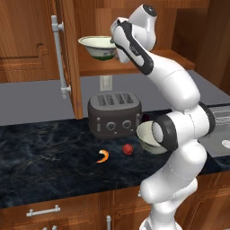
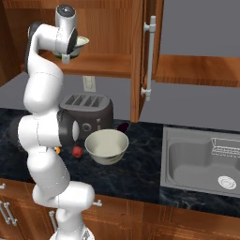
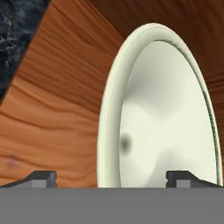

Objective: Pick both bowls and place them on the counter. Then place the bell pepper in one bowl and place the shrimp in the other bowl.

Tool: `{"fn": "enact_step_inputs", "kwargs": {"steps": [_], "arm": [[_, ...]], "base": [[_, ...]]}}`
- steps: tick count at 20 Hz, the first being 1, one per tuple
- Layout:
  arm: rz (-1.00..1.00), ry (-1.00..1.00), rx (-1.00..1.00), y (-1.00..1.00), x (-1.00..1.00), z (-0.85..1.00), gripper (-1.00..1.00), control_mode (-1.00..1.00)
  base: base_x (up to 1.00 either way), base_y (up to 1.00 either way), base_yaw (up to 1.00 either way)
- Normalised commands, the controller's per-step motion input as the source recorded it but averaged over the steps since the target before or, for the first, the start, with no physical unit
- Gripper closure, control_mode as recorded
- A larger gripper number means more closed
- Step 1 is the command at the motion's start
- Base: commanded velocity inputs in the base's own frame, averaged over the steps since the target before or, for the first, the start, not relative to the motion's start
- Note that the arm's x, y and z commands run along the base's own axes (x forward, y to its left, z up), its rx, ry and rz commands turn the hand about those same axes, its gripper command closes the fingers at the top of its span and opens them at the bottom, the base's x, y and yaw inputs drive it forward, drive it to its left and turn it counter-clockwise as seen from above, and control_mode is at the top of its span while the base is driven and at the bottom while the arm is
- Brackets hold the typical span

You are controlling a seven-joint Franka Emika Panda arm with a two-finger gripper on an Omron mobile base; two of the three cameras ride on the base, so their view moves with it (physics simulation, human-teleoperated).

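Gripper: the white arm's two-finger gripper is raised to the open wooden wall cupboard, its two dark tips standing wide apart with nothing between them yet; the rim of a bowl sits in the gap.
Shallow bowl: the wide, cream-white glazed ceramic bowl with a flared rim and a small dark green mark outside stands upright on the brown wooden cupboard shelf, right at the hand; in the right base view the bowl peeks out from behind the arm's wrist, and in the hand view its pale inside is seen side-on.
Deep bowl: the deeper, narrower cream bowl rests upright on the long black marble-look counter with faint bluish veins, in front of the toaster's right end and partly hidden by the arm's elbow in the left base view.
Bell pepper: the small glossy red roundish lump lies on the counter just left of the deep bowl, outside it.
Shrimp: the tiny orange crescent-shaped curl lies on the counter left of the pepper, near it but apart.
Toaster: a dark grey four-slot toaster sits at the back of the counter, below the shelf.
Sink: a grey steel basin is set in the counter to the right.
Cupboard door: the wooden door with a long silver handle stands open.
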Motion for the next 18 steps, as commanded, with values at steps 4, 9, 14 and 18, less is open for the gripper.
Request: {"fn": "enact_step_inputs", "kwargs": {"steps": [4, 9, 14, 18], "arm": [[0.00, 0.00, -0.01, 0.12, 0.01, -0.13, 1.00, -1.00], [0.00, 0.00, 0.00, 0.01, -0.03, -0.08, 1.00, -1.00], [0.00, -0.05, 0.00, 0.00, -0.27, -0.07, 1.00, -1.00], [0.00, -0.07, 0.00, 0.00, -0.56, -0.15, 1.00, -1.00]], "base": [[0.00, 0.00, 0.00], [0.00, 0.00, 0.00], [0.00, 0.00, 0.00], [0.00, 0.00, 0.00]]}}
